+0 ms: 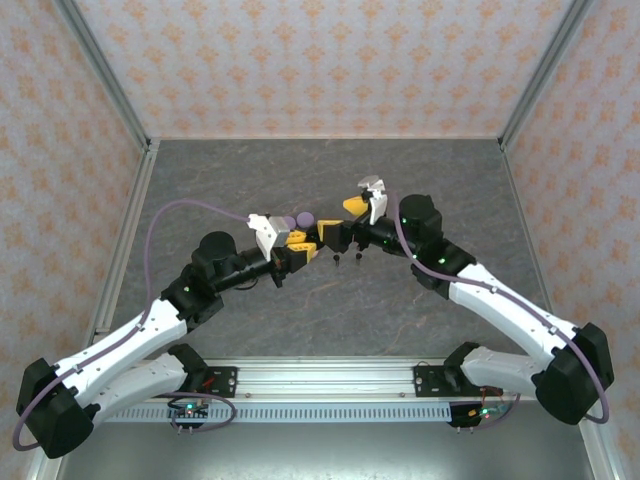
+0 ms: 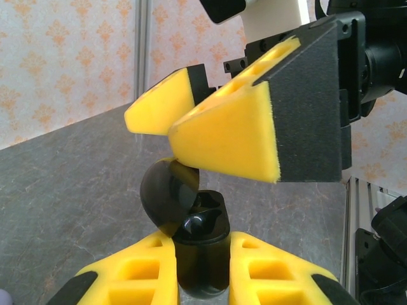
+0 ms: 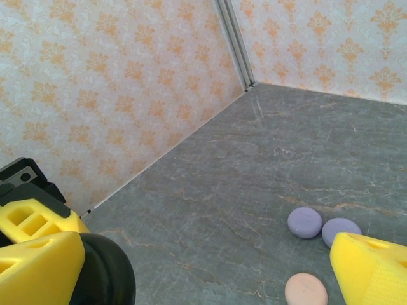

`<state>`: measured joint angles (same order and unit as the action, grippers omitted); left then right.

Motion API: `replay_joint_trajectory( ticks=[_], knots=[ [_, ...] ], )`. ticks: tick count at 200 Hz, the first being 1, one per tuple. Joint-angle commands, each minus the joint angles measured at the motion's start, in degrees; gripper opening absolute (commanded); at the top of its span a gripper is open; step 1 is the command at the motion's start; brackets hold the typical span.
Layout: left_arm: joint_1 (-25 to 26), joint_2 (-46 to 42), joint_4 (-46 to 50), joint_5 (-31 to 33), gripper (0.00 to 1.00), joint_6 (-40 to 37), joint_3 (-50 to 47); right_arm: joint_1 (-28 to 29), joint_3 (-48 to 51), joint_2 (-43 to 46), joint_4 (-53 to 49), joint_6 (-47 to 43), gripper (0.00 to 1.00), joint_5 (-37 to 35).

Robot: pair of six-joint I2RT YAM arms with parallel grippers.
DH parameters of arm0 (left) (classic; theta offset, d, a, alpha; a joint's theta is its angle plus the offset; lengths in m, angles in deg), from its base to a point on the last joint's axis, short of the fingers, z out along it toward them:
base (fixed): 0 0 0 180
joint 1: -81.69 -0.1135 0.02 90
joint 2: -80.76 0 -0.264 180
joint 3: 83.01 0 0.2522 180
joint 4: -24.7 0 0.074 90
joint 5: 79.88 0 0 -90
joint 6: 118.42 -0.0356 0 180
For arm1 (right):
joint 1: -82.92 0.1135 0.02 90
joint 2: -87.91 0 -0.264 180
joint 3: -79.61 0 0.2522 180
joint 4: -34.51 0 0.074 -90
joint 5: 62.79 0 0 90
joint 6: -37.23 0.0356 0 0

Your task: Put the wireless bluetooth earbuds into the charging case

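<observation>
Left end effector [image 2: 202, 244] clenched on open black charging case [image 2: 202, 279]; right end effector [image 3: 206, 254], released, just above, possibly touching lid [image 2: 164, 190].

Table [image 1: 250, 330]: both grippers meet near its centre. Left gripper [image 1: 305, 248] is on the left side, with the open case [image 2: 202, 270] clamped between its fingers. Right gripper [image 1: 338, 226] is on the right side, fingers spread wide, one just beside the open case.

In front of them, toward the near edge, on the table: bud [image 1: 337, 260], with the second bud [image 1: 357, 257] to its right, apart.

Behind the left gripper, toward the far edge, two closed cases lie grouped: case A [image 3: 304, 222], case B [image 3: 341, 230] just beside it; closed case C [image 3: 306, 290] is near both, under the gripper's fingertips.
</observation>
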<state>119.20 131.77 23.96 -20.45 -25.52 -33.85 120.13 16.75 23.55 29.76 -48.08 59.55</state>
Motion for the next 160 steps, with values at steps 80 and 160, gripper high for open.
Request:
replay_joint_trajectory(
  ticks=[80, 160],
  knots=[
    [0.62, -0.91, -1.23, 0.33, 0.18, -2.1, -0.07, 0.1, -5.34, -3.14, -7.45, -0.47, 0.99, 0.51],
    [0.54, -0.91, -0.97, 0.08, 0.18, -2.3, -0.15, -1.66, -8.63, -1.01, -9.78, -1.22, 0.99, 3.03]
  ],
)
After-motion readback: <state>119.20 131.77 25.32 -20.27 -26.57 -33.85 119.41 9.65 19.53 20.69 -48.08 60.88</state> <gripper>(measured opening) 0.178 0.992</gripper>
